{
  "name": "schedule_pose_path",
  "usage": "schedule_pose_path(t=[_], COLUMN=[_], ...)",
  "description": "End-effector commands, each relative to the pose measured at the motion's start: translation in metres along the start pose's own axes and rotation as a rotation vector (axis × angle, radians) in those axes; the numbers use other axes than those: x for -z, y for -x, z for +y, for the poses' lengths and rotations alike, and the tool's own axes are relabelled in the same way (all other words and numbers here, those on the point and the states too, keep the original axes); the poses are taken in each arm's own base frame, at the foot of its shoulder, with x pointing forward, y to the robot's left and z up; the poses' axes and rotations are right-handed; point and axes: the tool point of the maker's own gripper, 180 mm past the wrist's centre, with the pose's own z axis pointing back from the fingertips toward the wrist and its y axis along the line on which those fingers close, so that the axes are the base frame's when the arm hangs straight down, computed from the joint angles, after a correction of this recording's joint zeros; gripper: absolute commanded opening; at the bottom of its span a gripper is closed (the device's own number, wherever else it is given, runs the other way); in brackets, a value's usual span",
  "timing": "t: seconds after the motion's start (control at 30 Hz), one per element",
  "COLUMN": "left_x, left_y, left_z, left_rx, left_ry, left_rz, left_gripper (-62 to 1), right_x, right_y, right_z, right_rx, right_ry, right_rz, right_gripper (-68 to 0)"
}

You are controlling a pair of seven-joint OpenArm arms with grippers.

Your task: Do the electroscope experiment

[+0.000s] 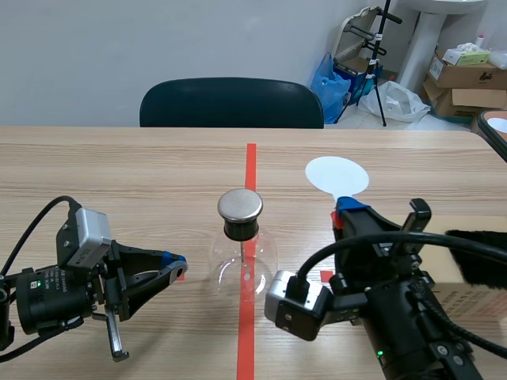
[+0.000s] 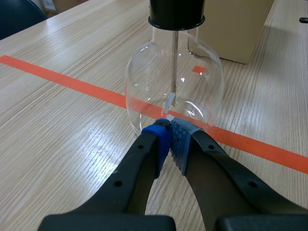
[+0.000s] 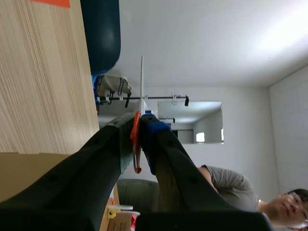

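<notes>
- On the wooden table (image 1: pixel 119 166), the electroscope flask (image 1: pixel 242 265) is standing on the red tape line.
- Left of the flask, the left gripper (image 2: pixel 169 132) is sitting low with its fingers pressed together, tips just beside the glass.
- Right of the flask, the right gripper (image 3: pixel 138 126) is pinching the orange handle of a white disc paddle (image 1: pixel 337 174).

Pale grey wall (image 1: pixel 119 47) fills the upper left of my scene view. Dark chair (image 1: pixel 231 103) at top centre, behind the far edge of my light wood table (image 1: pixel 119 166). Upper right corner is clutter: blue bag (image 1: pixel 329 79), black stand (image 1: pixel 380 55), white pedestal (image 1: pixel 424 39), cardboard boxes (image 1: pixel 463 79) and pale floor (image 1: pixel 368 119). In my right wrist view there's a white wall or ceiling (image 3: pixel 202 38), can't tell which, brightest at upper right.
</notes>
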Motion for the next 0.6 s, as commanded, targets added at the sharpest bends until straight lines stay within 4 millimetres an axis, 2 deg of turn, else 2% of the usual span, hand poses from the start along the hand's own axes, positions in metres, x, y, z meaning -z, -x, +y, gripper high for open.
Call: schedule_pose_path(t=[0.0,0.3,0.57], left_x=[0.004,0.004,0.004], left_y=[-0.012,-0.011,-0.011], left_z=[0.001,0.001,0.001], left_rx=[0.007,0.007,0.006], left_ry=[0.002,0.002,0.002], left_rz=[-0.044,-0.043,-0.041], left_gripper=[-58.0,-58.0,-58.0], right_x=[0.001,-0.004,-0.004], right_y=[0.007,0.036,0.04], right_z=[-0.004,-0.003,-0.003], right_rx=[-0.009,-0.007,-0.007], right_ry=[0.013,0.011,0.011], right_rz=[0.029,0.191,0.216], right_gripper=[-66.2,-66.2,-66.2])
